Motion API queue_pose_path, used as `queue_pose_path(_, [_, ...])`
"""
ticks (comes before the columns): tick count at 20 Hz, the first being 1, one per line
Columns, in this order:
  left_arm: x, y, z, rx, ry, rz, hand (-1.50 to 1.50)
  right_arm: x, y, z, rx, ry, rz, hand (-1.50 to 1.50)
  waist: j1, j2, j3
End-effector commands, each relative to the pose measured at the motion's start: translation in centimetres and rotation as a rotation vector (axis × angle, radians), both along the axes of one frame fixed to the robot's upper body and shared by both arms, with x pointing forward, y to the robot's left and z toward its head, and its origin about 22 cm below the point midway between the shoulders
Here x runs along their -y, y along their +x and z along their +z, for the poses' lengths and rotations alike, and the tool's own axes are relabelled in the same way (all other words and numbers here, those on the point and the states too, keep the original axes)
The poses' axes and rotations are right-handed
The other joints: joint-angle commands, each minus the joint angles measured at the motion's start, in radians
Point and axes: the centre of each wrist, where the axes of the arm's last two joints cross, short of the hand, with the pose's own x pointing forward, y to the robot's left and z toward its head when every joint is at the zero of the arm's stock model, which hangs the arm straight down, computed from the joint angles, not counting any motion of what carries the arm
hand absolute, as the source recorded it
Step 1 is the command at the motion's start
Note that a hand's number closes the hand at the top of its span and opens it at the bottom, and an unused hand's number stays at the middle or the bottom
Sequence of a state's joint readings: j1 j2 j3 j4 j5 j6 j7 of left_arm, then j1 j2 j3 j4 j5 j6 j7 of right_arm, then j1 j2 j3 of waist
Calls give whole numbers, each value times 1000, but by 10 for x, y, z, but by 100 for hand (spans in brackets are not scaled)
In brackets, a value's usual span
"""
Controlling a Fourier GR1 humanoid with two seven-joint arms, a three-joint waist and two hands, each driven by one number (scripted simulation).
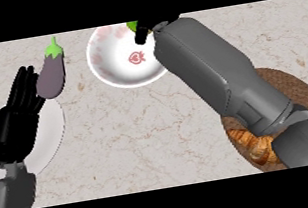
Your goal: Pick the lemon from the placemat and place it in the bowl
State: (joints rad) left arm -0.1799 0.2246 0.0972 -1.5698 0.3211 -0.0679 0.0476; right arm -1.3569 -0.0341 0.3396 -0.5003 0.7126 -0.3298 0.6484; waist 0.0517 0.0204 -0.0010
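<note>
While I monitor the head view, the right hand point(159, 22) is at the far rim of the bowl point(112, 64), fingers curled round the lemon point(132, 26). Only a small yellow-green patch of the lemon shows beside the hand, at that rim and well apart from the placemat point(300, 85). A brown pastry point(257, 146) lies on the placemat, partly hidden by the right forearm. The left hand point(11, 126) rests open at the left edge, fingers straight and up, over a white plate point(51, 135). 1 eggplant point(52, 76) lies on the counter point(138, 128) between that plate and the bowl.
</note>
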Motion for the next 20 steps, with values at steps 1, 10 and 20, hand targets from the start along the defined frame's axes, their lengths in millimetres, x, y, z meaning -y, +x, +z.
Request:
queue_pose_path(1, [-6,3,2,4,8,-26,0,15,9,-35,-62,-4,-13,150,19,9,0])
queue_pose_path(10, [16,6,16,23,-6,-68,0,47,20,-57,-333,126,5,-150,50,25,2])
queue_pose_path(20, [15,0,5,20,-7,-52,0,65,27,-31,46,637,34,-150,35,20,4])
